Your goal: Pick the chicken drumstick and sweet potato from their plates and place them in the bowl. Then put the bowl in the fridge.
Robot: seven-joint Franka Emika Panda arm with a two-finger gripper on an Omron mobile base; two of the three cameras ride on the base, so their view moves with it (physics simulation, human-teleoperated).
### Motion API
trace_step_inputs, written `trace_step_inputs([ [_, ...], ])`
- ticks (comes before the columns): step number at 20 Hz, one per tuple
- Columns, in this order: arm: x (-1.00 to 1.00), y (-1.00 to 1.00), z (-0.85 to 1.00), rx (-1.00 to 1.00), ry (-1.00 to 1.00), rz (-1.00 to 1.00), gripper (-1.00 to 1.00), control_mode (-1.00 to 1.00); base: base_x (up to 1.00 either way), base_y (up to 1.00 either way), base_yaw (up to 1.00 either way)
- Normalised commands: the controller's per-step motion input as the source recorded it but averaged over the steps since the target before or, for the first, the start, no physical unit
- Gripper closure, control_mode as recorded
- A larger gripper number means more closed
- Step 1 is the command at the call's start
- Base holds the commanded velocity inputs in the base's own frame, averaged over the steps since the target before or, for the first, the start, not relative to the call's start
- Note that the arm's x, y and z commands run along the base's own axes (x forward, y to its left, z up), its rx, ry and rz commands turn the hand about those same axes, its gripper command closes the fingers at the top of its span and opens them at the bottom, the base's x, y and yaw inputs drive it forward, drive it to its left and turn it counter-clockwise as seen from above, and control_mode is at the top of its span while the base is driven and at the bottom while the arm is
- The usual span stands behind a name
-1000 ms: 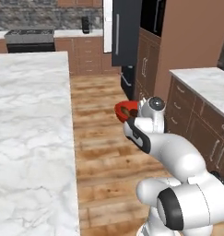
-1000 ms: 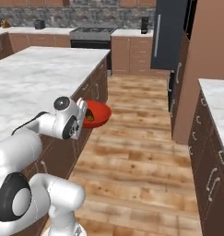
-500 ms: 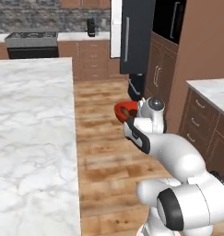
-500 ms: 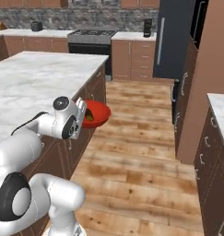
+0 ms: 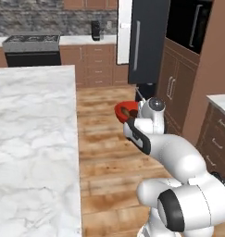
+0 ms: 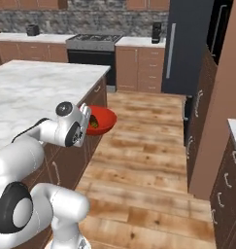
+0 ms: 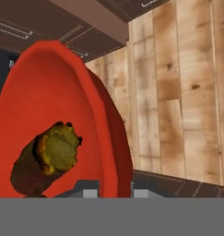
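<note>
The end effector (image 7: 115, 191) is clamped on the rim of the glossy red-orange round bowl (image 7: 62, 115), carrying it in the air above the wooden plank floor (image 6: 139, 165). Inside the bowl lies a brownish piece of food with a yellow-green end (image 7: 49, 159); which food it is cannot be told. The bowl (image 5: 124, 111) (image 6: 101, 120) hangs beside the white marble-topped table (image 5: 30, 139), between it and the tall black fridge (image 5: 148, 41) (image 6: 187, 46), well apart from the fridge.
</note>
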Motion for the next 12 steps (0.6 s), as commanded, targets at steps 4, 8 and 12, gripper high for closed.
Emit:
trace_step_inputs([
  [4, 0.00, 0.00, 0.00, 0.00, 0.00, 0.00, 1.00, 1.00, 0.94, 0.00, 0.01],
  [8, 0.00, 0.00, 0.00, 0.00, 0.00, 0.00, 1.00, 1.00, 0.94, 0.00, 0.00],
  [12, 0.00, 0.00, 0.00, 0.00, 0.00, 0.00, 1.00, 1.00, 0.94, 0.00, 0.00],
])
